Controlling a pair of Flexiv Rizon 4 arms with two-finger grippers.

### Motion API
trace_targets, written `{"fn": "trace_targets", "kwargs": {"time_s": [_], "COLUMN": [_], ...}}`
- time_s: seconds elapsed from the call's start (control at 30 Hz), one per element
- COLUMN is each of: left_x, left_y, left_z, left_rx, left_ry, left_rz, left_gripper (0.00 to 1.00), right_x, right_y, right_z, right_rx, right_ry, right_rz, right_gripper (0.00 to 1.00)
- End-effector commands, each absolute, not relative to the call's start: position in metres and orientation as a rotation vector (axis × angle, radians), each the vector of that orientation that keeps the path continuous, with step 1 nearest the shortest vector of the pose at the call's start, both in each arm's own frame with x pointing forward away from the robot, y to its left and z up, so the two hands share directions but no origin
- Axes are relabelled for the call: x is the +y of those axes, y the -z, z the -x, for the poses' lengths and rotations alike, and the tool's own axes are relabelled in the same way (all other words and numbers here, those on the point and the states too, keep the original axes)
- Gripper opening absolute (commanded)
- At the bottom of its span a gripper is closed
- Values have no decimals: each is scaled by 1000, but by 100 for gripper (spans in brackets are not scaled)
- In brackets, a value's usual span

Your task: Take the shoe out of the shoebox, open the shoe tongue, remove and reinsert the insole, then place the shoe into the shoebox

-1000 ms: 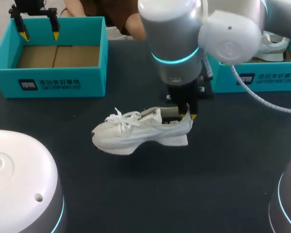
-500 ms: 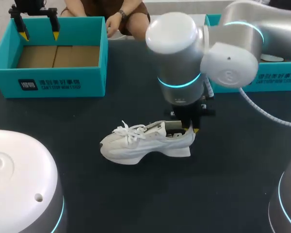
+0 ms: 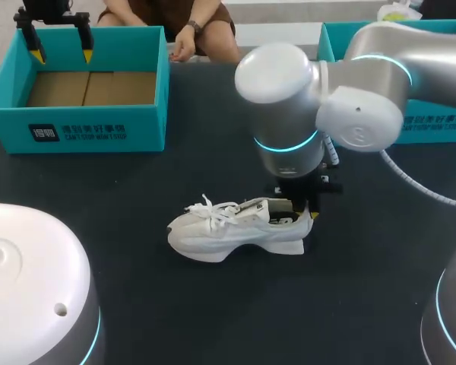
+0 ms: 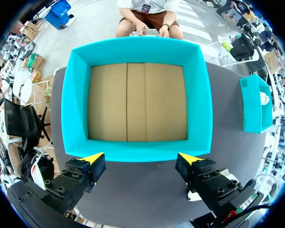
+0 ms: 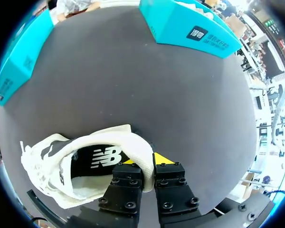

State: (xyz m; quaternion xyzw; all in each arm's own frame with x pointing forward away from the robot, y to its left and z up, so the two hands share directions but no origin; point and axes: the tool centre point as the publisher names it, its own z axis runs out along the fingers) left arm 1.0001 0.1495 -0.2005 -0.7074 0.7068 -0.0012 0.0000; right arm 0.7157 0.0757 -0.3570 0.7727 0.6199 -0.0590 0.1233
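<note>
A white sneaker (image 3: 235, 228) with white laces rests on the dark table, toe to the left. My right gripper (image 3: 299, 219) is shut on the shoe's heel collar. The right wrist view shows the sneaker (image 5: 80, 161) and its dark insole, with the heel rim pinched at my right gripper (image 5: 148, 164), one finger inside and one outside. An empty teal shoebox (image 3: 80, 87) with a cardboard floor stands at the far left. My left gripper (image 3: 59, 53) hangs open above its back edge. In the left wrist view the shoebox (image 4: 137, 102) lies ahead of my left gripper (image 4: 140, 159), whose fingers are wide apart.
A second teal box (image 3: 433, 114) stands at the far right, seen also as the teal box (image 5: 190, 26) in the right wrist view. My arm bases (image 3: 30, 281) fill the near corners. A person's hand (image 3: 184, 47) rests at the table's far edge behind the left shoebox.
My right arm has carried the sneaker down and a little to the right until it rests on the table. The left arm has not moved.
</note>
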Motion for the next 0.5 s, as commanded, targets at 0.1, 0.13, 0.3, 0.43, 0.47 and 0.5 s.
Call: {"fn": "trace_targets", "kwargs": {"time_s": [0.1,0.13,0.3,0.43,0.47,0.5], "left_x": [150,150,150,150,150,150], "left_y": [200,200,200,200,200,200], "left_z": [-1000,-1000,-1000,-1000,-1000,-1000], "left_rx": [2221,2221,2221,2221,2221,2221], "left_ry": [2,2,2,2,2,2], "left_rz": [2222,2222,2222,2222,2222,2222], "left_gripper": [100,100,100,100,100,100], "right_x": [84,85,88,97,98,99], "right_y": [365,363,342,315,309,306], "right_z": [-717,-716,-714,-710,-709,-708], "right_rx": [1795,1794,1839,1996,2030,2060], "right_ry": [208,209,155,93,96,94], "right_rz": [-2239,-2240,-2223,-2105,-2072,-2050], "right_gripper": [60,93,100,100,100,100]}}
